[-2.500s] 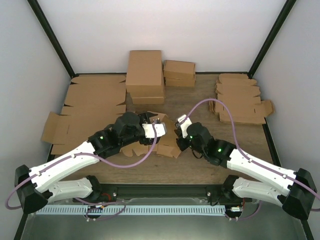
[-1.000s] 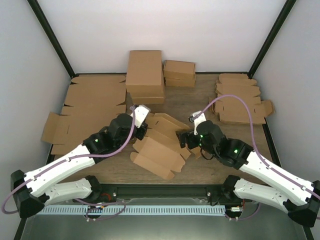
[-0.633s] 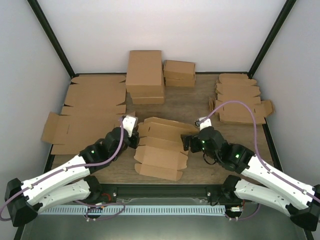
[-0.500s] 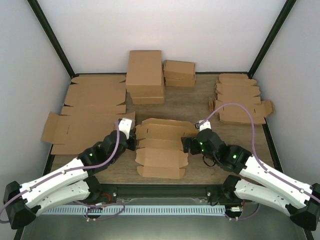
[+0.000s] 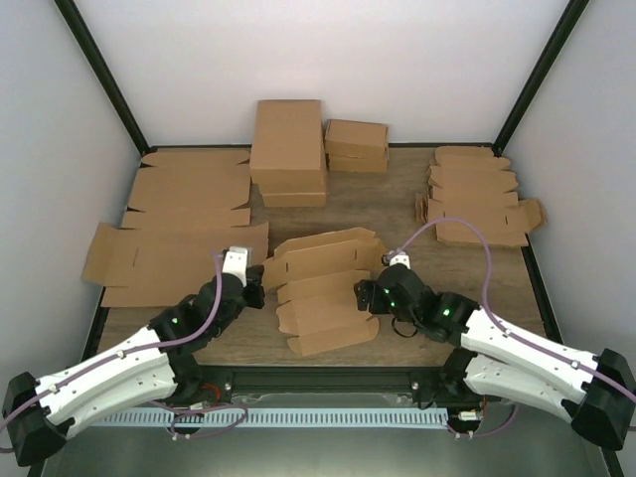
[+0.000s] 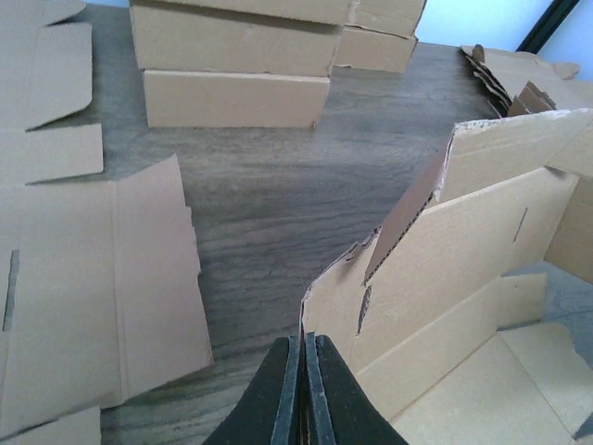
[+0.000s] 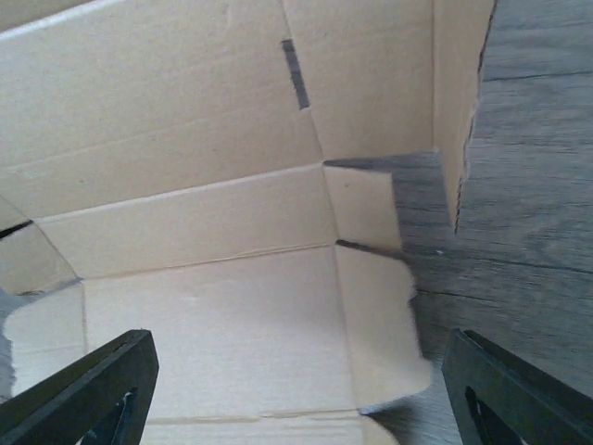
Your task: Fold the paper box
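The paper box [image 5: 323,288] lies beside flat sheets [image 5: 184,214] (stacked boxes [image 5: 288,149] behind).

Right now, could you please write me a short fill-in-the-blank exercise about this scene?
1. The left gripper is ___ on an edge of the paper box.
2. The right gripper has its jaws ___.
3. On the table, the paper box lies ___ the two grippers.
Missing words: shut; open; between.

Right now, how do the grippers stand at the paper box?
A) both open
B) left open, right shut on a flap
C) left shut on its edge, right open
C: the left gripper pinches an edge of the paper box, and the right gripper stands wide open over it.
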`<state>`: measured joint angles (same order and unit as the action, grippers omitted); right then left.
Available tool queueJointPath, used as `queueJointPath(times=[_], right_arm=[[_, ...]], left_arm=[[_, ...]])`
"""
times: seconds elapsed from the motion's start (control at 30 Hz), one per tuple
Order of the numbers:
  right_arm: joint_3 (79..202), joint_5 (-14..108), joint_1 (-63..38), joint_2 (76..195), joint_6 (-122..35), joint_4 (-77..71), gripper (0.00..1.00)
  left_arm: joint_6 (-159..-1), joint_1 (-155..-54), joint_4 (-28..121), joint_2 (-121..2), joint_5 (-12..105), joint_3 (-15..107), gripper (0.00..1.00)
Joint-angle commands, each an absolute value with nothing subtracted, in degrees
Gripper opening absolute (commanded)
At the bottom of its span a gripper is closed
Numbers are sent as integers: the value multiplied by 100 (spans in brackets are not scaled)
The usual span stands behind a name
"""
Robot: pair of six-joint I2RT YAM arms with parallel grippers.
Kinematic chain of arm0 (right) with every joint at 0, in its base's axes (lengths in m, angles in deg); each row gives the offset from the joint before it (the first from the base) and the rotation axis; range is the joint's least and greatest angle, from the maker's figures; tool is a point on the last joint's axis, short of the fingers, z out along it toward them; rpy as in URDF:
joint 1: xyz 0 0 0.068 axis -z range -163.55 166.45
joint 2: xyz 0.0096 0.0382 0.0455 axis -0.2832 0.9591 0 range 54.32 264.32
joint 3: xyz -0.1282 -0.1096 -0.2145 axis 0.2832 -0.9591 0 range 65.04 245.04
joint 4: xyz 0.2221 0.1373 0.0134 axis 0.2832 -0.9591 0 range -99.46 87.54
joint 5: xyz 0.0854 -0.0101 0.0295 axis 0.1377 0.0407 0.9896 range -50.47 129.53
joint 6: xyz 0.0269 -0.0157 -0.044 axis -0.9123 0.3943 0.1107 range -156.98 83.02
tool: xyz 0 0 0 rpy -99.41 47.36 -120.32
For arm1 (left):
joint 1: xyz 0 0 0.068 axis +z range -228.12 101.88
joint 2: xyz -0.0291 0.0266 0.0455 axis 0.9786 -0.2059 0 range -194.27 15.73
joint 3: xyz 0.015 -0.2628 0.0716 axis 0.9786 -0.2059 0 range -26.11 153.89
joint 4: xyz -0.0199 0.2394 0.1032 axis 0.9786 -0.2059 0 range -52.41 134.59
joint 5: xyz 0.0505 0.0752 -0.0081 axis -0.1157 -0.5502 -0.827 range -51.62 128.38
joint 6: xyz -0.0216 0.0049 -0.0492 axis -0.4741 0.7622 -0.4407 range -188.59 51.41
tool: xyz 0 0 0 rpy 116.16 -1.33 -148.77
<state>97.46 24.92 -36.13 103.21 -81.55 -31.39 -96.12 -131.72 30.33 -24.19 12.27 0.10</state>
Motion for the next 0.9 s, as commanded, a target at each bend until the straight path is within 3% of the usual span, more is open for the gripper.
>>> queueJointPath(times=[0.0, 0.33, 0.63, 0.87], right_arm=[[9630, 2896, -3584, 10434, -8366, -2539, 88], [9416, 4314, -3576, 10873, -9061, -1378, 86], [10733, 3430, -3576, 11199, -11808, -1883, 90], [11967, 2692, -3557, 12001, -13042, -2721, 92]], left_arm=[[-10036, -13166, 3218, -2281, 1151, -124, 4], [-10153, -13277, 3785, -2075, 1463, -650, 4], [-9711, -13484, 4458, -1689, 1413, -1196, 4], [-9354, -13577, 4718, -1295, 1471, -1475, 4]])
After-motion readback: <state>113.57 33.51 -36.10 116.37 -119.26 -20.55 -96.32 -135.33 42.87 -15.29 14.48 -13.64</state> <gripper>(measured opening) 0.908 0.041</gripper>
